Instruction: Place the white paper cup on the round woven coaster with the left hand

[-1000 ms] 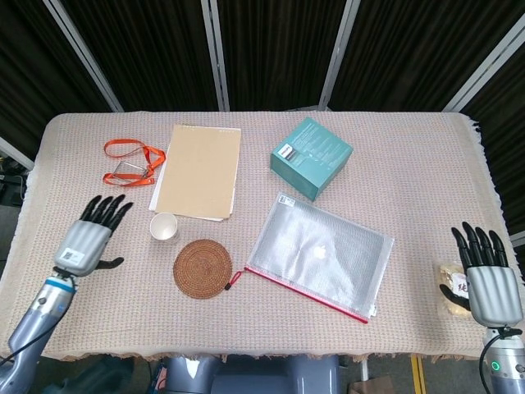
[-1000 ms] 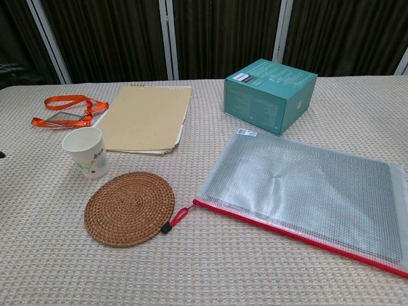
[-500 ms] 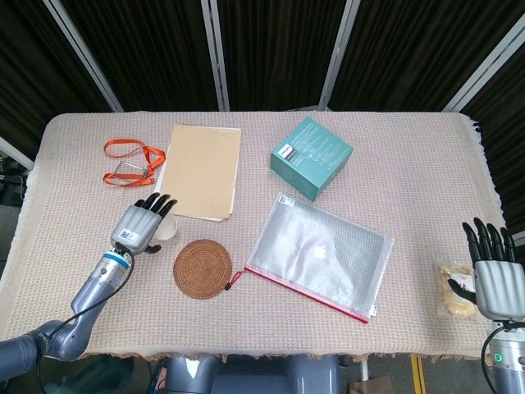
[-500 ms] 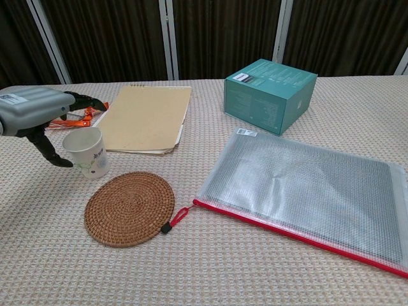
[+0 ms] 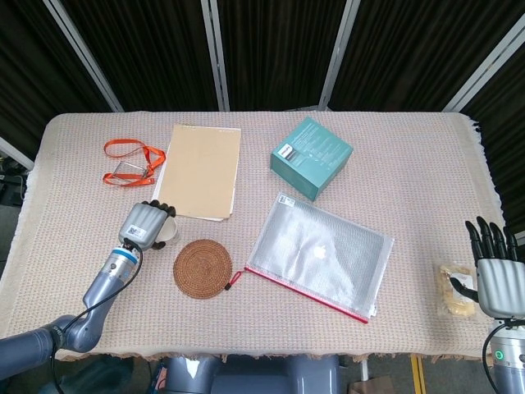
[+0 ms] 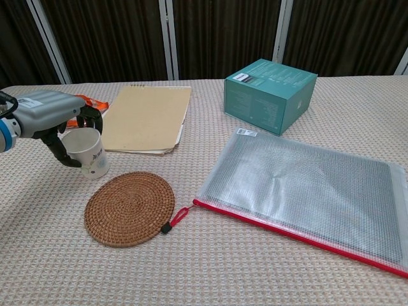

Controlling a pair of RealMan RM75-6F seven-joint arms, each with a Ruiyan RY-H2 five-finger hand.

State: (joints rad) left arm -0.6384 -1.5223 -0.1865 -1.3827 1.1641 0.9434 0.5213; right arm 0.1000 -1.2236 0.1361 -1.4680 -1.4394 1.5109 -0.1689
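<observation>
The white paper cup stands upright on the tablecloth just left of and behind the round woven coaster. My left hand wraps around the cup from its left side, thumb in front and fingers curled over the far rim. In the head view the left hand covers most of the cup, with the coaster a little to its lower right. My right hand is at the table's right edge with its fingers spread, holding nothing.
A tan folder and an orange lanyard lie behind the cup. A clear zip pouch lies right of the coaster, with a teal box behind it. A snack packet lies beside my right hand.
My left hand has travelled right from the table's left side to the cup and curled its fingers around it. My right hand has sunk slightly toward the near edge.
</observation>
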